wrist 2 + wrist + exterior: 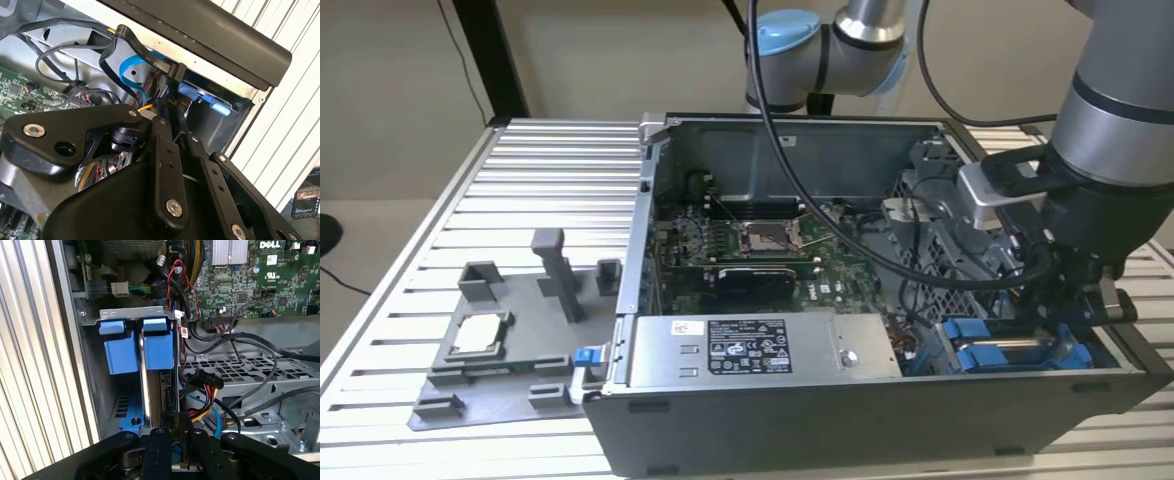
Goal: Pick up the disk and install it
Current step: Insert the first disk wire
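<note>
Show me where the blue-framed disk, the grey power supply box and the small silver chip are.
Blue-framed silver-grey disk (159,347): first wrist view, on its blue carrier tab in the drive bay.
Grey power supply box (761,347): exterior view, on its black-and-white label.
Small square silver chip (476,334): exterior view, on its top face, in the grey fixture.

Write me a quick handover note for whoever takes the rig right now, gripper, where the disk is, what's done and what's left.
Gripper: down inside the computer case, at the drive bay in the corner on the exterior view's right. Its fingers look closed on the edge of the disk, though the contact itself is partly hidden.
Disk: standing on edge in the bay, in the slot next to a second blue carrier.
Done: the disk is picked up and brought into the bay slot.
Left: whether it is fully seated cannot be told from these views; the gripper is on it and not released.
</note>
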### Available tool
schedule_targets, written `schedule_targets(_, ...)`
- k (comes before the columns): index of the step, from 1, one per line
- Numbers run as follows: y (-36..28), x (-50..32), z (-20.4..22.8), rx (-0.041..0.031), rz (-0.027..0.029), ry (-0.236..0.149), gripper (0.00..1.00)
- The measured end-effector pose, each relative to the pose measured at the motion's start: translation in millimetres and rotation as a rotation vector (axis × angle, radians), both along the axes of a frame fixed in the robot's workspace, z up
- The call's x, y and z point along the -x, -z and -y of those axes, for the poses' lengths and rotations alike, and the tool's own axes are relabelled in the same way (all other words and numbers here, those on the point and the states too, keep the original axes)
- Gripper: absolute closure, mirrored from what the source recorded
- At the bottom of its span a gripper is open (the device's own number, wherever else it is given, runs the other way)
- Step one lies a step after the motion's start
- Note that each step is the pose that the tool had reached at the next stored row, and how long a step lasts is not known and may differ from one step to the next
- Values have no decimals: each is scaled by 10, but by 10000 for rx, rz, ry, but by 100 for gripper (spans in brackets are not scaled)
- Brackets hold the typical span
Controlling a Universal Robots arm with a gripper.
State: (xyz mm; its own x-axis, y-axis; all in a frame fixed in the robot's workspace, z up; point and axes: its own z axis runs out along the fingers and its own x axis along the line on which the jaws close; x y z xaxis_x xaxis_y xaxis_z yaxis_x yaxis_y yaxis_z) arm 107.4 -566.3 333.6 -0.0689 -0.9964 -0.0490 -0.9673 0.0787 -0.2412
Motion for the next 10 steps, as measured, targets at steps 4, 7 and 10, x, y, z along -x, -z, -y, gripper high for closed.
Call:
schedule_targets(4,-5,0,0,-1,0,25,100)
schedule_targets(7,-15,0,0,1,0,41,100)
schedule_targets(10,-16,1,1,2,0,77,100)
